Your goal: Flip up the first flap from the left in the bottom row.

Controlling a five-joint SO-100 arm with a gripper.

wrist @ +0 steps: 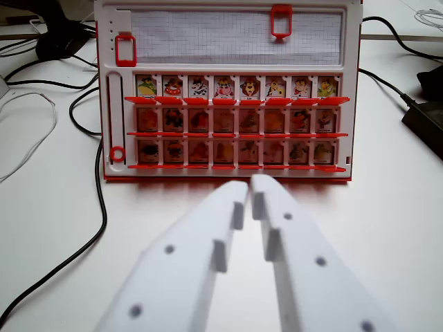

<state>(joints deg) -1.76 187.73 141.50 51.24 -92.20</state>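
Note:
A red and white game board (111, 48) lies on the white table ahead of me, with three rows of small picture flaps. The bottom row's first flap from the left (147, 151) lies near the board's front edge, at the wrist view's left. The top row's pictures look bright, while the two lower rows look dimmer with a reddish tint. My white gripper (249, 188) fills the lower middle of the view. Its fingertips nearly touch and hold nothing. They hover just short of the board's front edge, to the right of the first flap.
A black cable (97, 200) curves across the table left of the board. White cables (31, 138) lie at the far left. A black device (426, 121) with a cable sits at the right edge. Red sliders (126, 50) sit on the board's upper part.

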